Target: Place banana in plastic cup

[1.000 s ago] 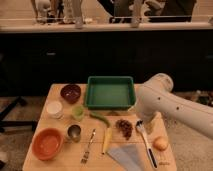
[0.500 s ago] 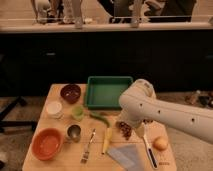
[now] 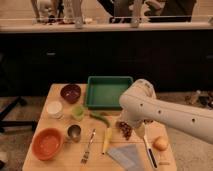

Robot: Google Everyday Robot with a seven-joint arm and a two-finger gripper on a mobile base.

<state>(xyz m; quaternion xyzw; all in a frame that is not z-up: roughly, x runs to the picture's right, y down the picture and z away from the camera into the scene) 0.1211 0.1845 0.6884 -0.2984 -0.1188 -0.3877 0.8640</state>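
Plainly, the counter point(image 3: 102, 162) carried everything, crowded but in reach. The arm point(image 3: 170, 117) came in from four o'clock and bent over the middle, likely to bring its tip above the fruit. The tray point(image 3: 107, 92) sat at twelve o'clock, out of the way. The banana point(image 3: 106, 140) lay flat near six o'clock, ungrasped, with bare wood between it and the fork point(image 3: 88, 146), which probably leaves room for a pinch. The cup point(image 3: 77, 112) stood upright at ten o'clock from it, mouth up to receive. The gripper point(image 3: 140, 131) hung under the elbow at two o'clock of the banana; its jaws were open.
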